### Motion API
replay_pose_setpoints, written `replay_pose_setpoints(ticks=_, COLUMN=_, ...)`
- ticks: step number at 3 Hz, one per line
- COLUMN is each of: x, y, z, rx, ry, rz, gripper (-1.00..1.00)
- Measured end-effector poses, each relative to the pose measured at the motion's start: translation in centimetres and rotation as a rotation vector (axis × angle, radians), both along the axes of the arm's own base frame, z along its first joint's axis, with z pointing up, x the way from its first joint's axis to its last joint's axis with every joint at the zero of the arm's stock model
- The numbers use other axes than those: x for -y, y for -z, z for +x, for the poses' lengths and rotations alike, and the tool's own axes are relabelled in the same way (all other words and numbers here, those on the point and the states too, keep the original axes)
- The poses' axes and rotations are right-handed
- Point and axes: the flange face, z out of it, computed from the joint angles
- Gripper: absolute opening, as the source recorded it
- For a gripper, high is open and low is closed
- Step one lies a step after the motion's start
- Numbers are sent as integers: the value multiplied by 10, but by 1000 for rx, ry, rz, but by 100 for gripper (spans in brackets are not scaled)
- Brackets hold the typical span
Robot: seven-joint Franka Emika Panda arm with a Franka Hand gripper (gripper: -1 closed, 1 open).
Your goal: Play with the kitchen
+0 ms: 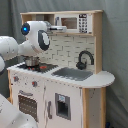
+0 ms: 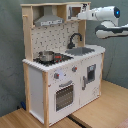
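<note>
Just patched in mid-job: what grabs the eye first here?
The tall white and wood toy kitchen fills both exterior views. The robot arm's white wrist reaches to its upper microwave shelf, at the second exterior view's top right. A small metal pot sits on the stove, beside the grey sink and black faucet.

The kitchen [image 1: 75,85] [image 2: 65,75] stands upright in both exterior views, white with light-wood trim. A small pot [image 2: 46,56] sits on the stove beside the grey sink [image 2: 84,51] with its black faucet [image 1: 85,59]. The oven door [image 2: 64,96] is closed, and the hood [image 2: 48,20] hangs beside the microwave [image 1: 75,23].
</note>
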Motion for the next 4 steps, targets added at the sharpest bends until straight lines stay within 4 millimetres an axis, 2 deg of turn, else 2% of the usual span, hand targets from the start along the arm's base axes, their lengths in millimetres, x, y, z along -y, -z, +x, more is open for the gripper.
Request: replay_pose_setpoints(ticks=4, x=-33, y=3, z=49, rx=-12, ry=-9, rz=-37, gripper=100)
